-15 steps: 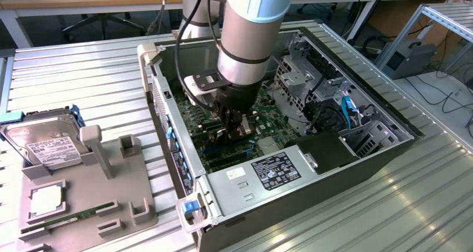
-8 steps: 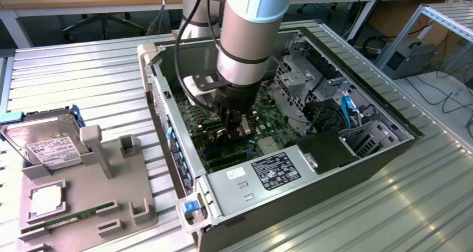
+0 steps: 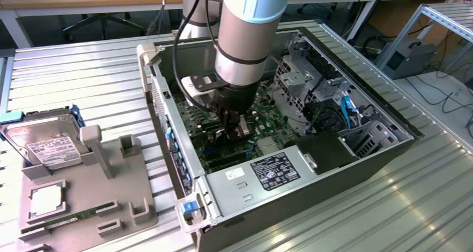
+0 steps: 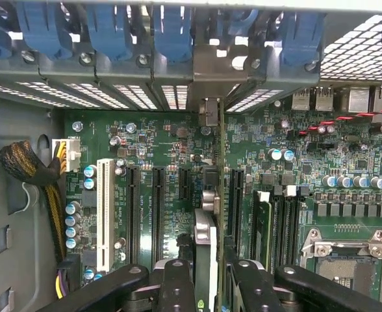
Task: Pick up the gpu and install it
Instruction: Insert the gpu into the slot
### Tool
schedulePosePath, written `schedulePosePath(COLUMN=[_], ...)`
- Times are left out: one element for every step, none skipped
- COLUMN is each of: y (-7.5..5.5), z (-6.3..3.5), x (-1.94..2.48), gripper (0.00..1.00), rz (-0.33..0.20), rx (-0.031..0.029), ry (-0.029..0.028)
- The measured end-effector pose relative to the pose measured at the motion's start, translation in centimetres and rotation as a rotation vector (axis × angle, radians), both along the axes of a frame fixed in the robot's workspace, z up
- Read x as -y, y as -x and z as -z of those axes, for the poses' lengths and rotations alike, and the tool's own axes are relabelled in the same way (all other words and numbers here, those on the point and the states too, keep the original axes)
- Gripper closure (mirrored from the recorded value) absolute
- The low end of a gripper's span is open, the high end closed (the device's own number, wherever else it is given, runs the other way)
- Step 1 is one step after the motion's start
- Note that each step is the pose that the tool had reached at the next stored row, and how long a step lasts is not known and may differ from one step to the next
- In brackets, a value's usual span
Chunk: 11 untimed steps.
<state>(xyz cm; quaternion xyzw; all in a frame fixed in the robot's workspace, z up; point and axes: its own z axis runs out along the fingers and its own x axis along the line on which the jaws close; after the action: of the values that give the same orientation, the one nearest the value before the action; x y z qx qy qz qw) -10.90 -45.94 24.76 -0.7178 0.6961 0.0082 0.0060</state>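
A ribbed metal table (image 3: 88,80) carries an open computer case (image 3: 347,163) lying on its side, its green motherboard (image 3: 270,116) exposed. To the exterior view's left sits a grey moulded holder (image 3: 111,207) with a boxy silver hard drive (image 3: 48,144) and a narrow green memory stick (image 3: 70,216). The thick grey robot arm (image 3: 247,36) reaches down into the case. From the wrist, the black gripper (image 4: 212,286) is clamped on the gpu (image 4: 221,195), a thin card seen edge-on, standing upright over the motherboard among long black slots (image 4: 157,208), its pale metal bracket (image 4: 212,71) against the case's rear slot openings beneath blue clips (image 4: 171,32).
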Motion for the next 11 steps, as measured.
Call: schedulePosePath(y=[0.01, 0.01, 0.01, 0.04, 0.03, 0.02, 0.01, 0.01, 0.01, 0.01, 0.01], z=[0.00, 0.00, 0.00, 0.03, 0.03, 0.00, 0.00, 0.00, 0.00, 0.00, 0.00], x=[0.00, 0.00, 0.00, 0.00, 0.00, 0.00, 0.00, 0.00, 0.00, 0.00, 0.00], gripper=[0.73, 0.73, 0.73, 0.72, 0.72, 0.66, 0.59, 0.59, 0.59, 0.59, 0.59], rz=[0.000, 0.000, 0.000, 0.000, 0.001, 0.000, 0.000, 0.000, 0.000, 0.000, 0.000], rx=[0.0000, 0.0001, 0.0001, 0.0001, 0.0004, 0.0000, 0.0001, 0.0001, 0.0001, 0.0001, 0.0001], ry=[0.0001, 0.0000, 0.0000, -0.0009, -0.0006, 0.0000, 0.0000, -0.0001, 0.0000, 0.0000, -0.0001])
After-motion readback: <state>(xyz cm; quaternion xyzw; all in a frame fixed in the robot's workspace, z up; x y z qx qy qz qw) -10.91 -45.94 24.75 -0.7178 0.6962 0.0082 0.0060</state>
